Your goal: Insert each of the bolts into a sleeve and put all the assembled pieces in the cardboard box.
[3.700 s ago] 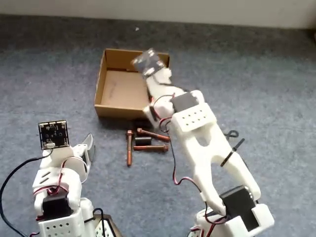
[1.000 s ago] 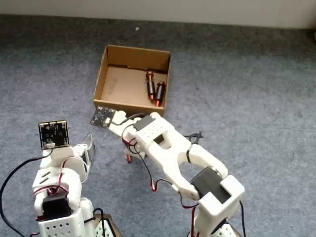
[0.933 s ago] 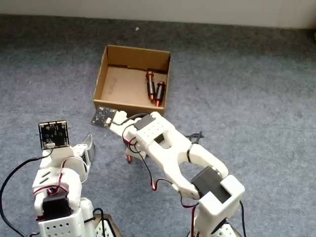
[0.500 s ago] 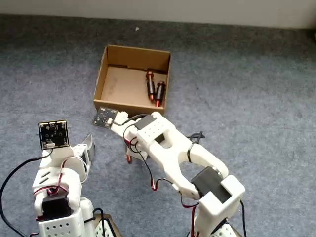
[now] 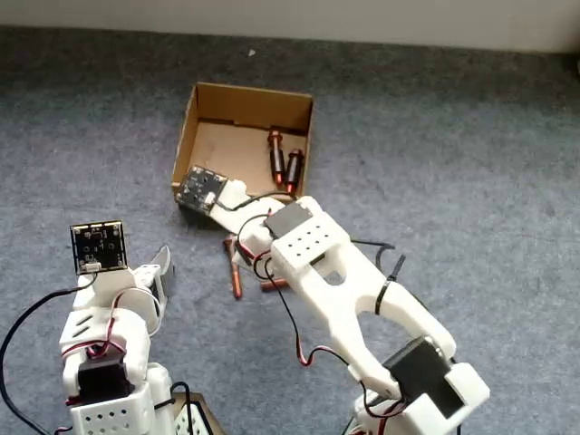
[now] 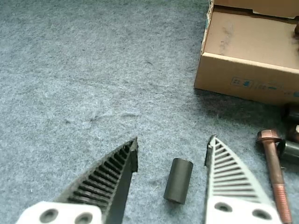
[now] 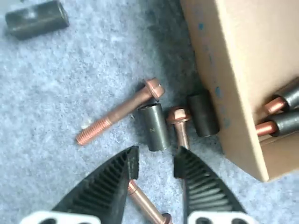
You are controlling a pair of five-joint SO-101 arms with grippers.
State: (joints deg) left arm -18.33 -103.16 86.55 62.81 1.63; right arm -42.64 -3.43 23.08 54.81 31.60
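Note:
The cardboard box holds two assembled pieces against one wall, also seen as assembled pieces. My right gripper is open low over the loose parts in front of the box. A dark sleeve lies just past its fingertips. Beside it are one copper bolt, a second bolt and another sleeve by the box wall. A third bolt lies on the carpet between the fingers. My left gripper is open with a sleeve lying between its fingers.
Grey carpet covers the floor. One more sleeve lies apart from the cluster. A bolt lies beside my left gripper's finger, and the box stands beyond it. In the high view, bolts show beside the right arm.
The right arm came back from over the box, leaving a second assembled piece inside, and has just shifted toward the box's front wall. The left arm has not moved.

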